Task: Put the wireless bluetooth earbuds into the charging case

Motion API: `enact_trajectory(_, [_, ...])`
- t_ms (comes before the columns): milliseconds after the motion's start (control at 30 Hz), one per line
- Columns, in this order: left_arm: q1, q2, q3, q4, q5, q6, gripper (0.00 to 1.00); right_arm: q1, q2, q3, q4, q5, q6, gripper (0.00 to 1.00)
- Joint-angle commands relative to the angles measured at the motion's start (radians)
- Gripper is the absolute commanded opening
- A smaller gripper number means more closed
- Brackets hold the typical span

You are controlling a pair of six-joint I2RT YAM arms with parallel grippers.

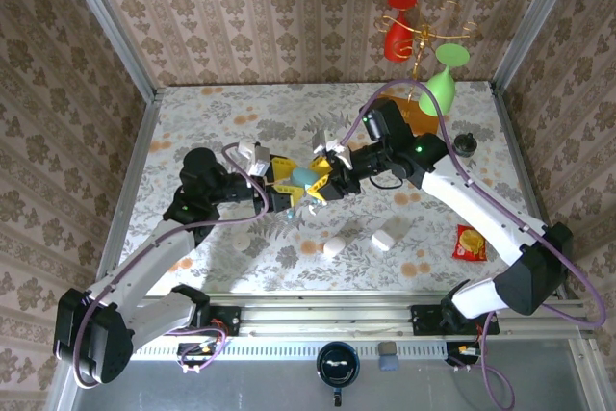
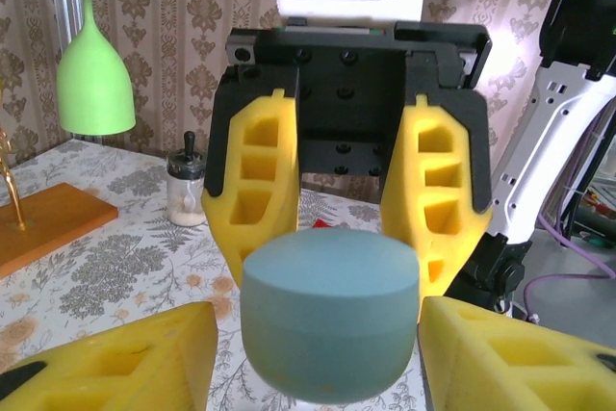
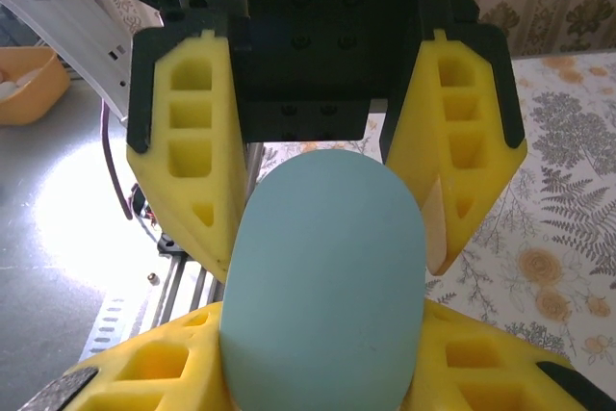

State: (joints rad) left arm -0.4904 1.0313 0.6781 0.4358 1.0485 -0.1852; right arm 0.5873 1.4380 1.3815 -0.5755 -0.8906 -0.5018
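A green glass (image 1: 438,91) and a red glass (image 1: 398,36) hang inverted on a rack (image 1: 423,117) — small jar (image 1: 466,144) nearby.

From above, the light is bright and even. The arms throw soft, faint shadows on the floral tablecloth (image 1: 221,113) beneath the meeting jaws. In the left wrist view the teal charging case (image 2: 330,310) between the jaws is soft from nearness, as are the near yellow fingers (image 2: 125,363). The green wine glass (image 2: 93,69) beyond is sharper. In the right wrist view a blown-out white glare on the grey floor (image 3: 67,228) lies left of the jaws.
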Motion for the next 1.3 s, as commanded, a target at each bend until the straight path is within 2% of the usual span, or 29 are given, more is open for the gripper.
enact_trajectory(0, [-0.007,0.003,-0.008,0.048,0.033,-0.033,0.54,0.005,0.012,0.036,-0.038,0.011,-0.026,0.12])
enact_trajectory(100, [-0.008,0.005,-0.007,0.036,0.037,-0.030,0.54,0.005,0.012,0.038,-0.036,0.012,-0.026,0.12])
enact_trajectory(233, [-0.008,0.013,0.006,-0.012,0.051,0.001,0.58,0.006,0.010,0.041,-0.022,-0.006,-0.014,0.12])
enact_trajectory(700, [-0.014,0.011,0.009,-0.026,0.058,0.010,0.55,0.026,0.011,0.045,-0.031,0.011,-0.021,0.10])
enact_trajectory(933, [-0.016,0.009,0.009,-0.024,0.075,0.013,0.49,0.028,0.017,0.054,-0.068,0.015,-0.037,0.10])
enact_trajectory(1100, [-0.019,0.010,0.009,-0.022,0.094,0.019,0.32,0.034,0.021,0.058,-0.085,0.015,-0.042,0.11])
enact_trajectory(1267, [-0.019,0.008,0.005,-0.023,0.097,0.026,0.30,0.034,0.011,0.053,-0.069,0.022,-0.035,0.14])
